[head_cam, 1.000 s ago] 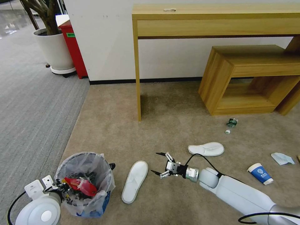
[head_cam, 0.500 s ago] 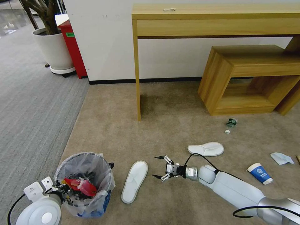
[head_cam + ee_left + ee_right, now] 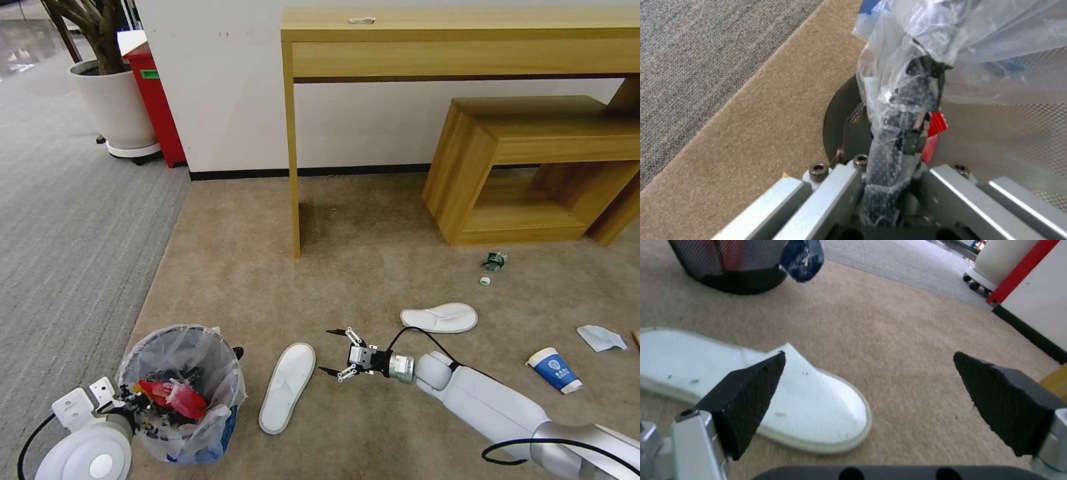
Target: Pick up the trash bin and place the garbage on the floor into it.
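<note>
Your beige floor [image 3: 373,220] runs from a wooden desk [image 3: 460,40] and a low shelf unit [image 3: 533,160] at the wall down to the robot, with grey carpet off to its left. The trash bin [image 3: 183,393] sits low at the robot's left, its clear liner already holding red wrappers. Your left gripper [image 3: 889,186] is pinched on the bin's rim through the plastic, which keeps the bin's mouth up and close to where the litter lies.

Your right gripper [image 3: 339,352] hovers low over the carpet with its jaws spread wide, just beside the toe end of the near slipper [image 3: 288,387]. In the right wrist view that slipper [image 3: 773,396] lies partly behind one fingertip [image 3: 746,396], apart from both pads, so nothing is gripped yet; the wide spread looks chosen to straddle the flat sole.

Well apart from the bin, a second slipper [image 3: 440,317], a blue-white cup [image 3: 555,371], a tissue [image 3: 601,339] and a crushed bottle [image 3: 495,261] are left on the floor.
</note>
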You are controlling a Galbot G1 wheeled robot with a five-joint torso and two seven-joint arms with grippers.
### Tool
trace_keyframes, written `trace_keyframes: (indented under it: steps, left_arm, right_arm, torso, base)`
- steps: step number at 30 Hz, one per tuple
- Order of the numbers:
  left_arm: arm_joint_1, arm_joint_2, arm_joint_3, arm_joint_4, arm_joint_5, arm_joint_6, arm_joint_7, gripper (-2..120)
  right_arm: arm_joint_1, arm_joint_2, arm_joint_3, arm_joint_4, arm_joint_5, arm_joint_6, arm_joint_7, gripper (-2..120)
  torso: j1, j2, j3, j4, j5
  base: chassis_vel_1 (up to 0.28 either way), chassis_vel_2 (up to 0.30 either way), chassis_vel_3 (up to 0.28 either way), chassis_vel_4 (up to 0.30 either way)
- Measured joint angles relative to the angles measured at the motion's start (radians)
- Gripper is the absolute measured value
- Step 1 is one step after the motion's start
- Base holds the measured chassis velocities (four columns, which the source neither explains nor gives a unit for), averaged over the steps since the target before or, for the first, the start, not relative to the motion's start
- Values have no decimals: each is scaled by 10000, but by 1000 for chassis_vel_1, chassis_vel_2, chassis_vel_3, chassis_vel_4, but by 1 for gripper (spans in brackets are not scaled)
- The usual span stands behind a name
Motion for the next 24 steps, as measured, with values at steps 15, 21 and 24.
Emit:
trace_keyframes:
  steps: [15, 21, 24]
  left_arm:
    - [-10, -27, -1, -17, 19, 3, 31, 0]
    - [40, -84, -34, -35, 59, 3, 49, 0]
    - [66, -97, -53, -49, 70, 3, 63, 0]
  right_arm:
    - [271, 995, -450, -901, -11, 191, -208, 97]
    - [375, 1361, -608, -1296, -33, 360, -390, 93]
    - [434, 1480, -646, -1465, -70, 439, -498, 92]
  torso:
    - [-1, 0, 0, 0, -5]
    - [-1, 0, 0, 1, -4]
    - [-1, 0, 0, 0, -5]
  base:
    - [0, 0, 0, 0]
    - [0, 0, 0, 0]
    - [0, 0, 0, 0]
